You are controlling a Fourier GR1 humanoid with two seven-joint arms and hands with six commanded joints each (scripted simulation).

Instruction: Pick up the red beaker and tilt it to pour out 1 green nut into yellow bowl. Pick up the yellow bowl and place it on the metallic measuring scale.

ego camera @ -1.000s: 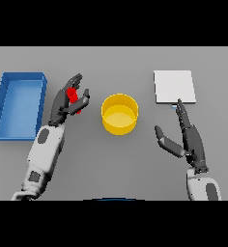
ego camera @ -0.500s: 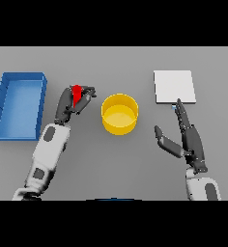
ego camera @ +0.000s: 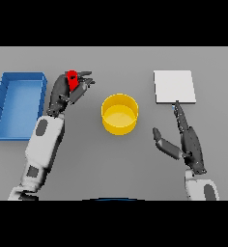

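The red beaker is held curled in the left hand, fingers and thumb wrapped round it, above the table to the left of the yellow bowl. Compared with half a second ago and a second ago, the beaker has been carried upward and a little toward the far side of the table, and the hand covers it no more than before; its red upper part still shows. It has not been brought over the bowl yet: hand and bowl are near but apart. Whether the beaker is already tilted cannot be told, possibly slightly. No green nut is seen in the bowl or elsewhere, so the pour is judged not yet done.

The right hand is kept flat and spread, fingers straight, pointing at the near edge of the metallic measuring scale; it has barely moved. The blue bin sits at far left, untouched.

Next, the beaker is expected to be moved right over the bowl rim and tipped. Bowl transfer to the scale remains undone.
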